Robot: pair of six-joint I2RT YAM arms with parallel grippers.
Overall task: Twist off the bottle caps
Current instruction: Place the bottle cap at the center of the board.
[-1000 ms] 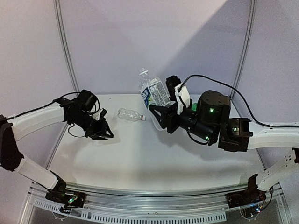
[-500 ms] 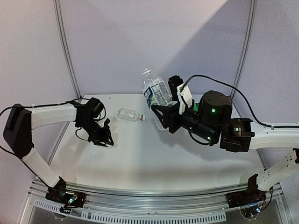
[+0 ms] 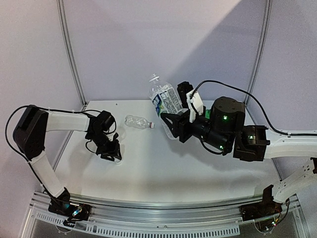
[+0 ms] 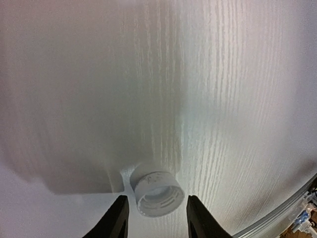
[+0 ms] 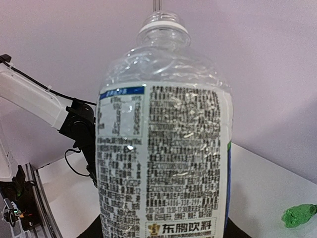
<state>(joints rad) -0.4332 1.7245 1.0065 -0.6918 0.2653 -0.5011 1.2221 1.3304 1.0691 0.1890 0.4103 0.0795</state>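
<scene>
Backdrop: pale lilac walls (image 3: pixel 148 39) all round, white wood-grain table (image 3: pixel 163 168) underneath, nothing fancy.
Loose cap: small white ribbed plastic screw cap (image 4: pixel 157 193) sits on the table over on the left, open side up, so it's clearly off its bottle. You can see the inner ring.
Left arm: left gripper (image 3: pixel 111 153) is down low over that cap, fingers (image 4: pixel 116 223) on either side with a sliver of table showing both ways. So it's let go, not pinching. My guess is it's parking the cap out of the way.
Right arm: right gripper (image 3: pixel 172 126) is clenched on the lower body of the clear plastic bottle with the blue-and-white printed label (image 3: pixel 166 101), lifted off the table and tilted, neck up toward the far left. Reads like it's offered up so the other arm can reach the neck.
Bottle look: neck bare, thread and collar ring showing, walls a bit crumpled.
Left to do: short clear unlabelled plastic bottle (image 3: pixel 137 121) lies on its side at the far middle, with what looks like a white cap (image 3: pixel 152 125) on its right end. The green plastic bottle (image 5: pixel 298 214) is on the right, mostly hidden, so I can't tell about its cap.
Progress guess: one of three done.
</scene>
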